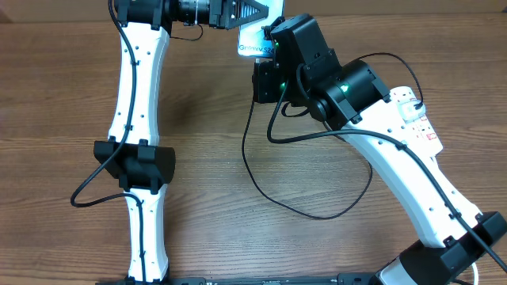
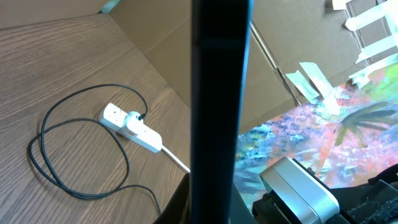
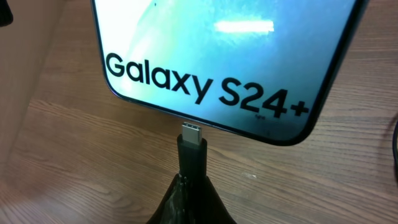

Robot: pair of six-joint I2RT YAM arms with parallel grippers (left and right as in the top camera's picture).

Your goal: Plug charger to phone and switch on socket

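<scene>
My left gripper (image 1: 242, 12) is shut on the phone (image 1: 252, 39) at the table's far middle. The phone shows edge-on as a dark bar in the left wrist view (image 2: 221, 93). Its "Galaxy S24+" end fills the right wrist view (image 3: 217, 62). My right gripper (image 1: 268, 67) is shut on the charger's black connector (image 3: 192, 155). The connector's metal tip meets the phone's bottom edge, and most of the tip is still exposed. The charger's thin black cable (image 1: 261, 186) loops over the table. The white socket (image 1: 413, 111) lies at the right, partly under my right arm, and also shows in the left wrist view (image 2: 130, 127).
A cardboard wall (image 2: 161, 37) and a colourful panel (image 2: 323, 137) stand behind the table. The socket's thick white cord (image 2: 177, 160) runs off toward them. My right arm (image 1: 412, 182) crosses the table's right half and my left arm (image 1: 139, 119) the left.
</scene>
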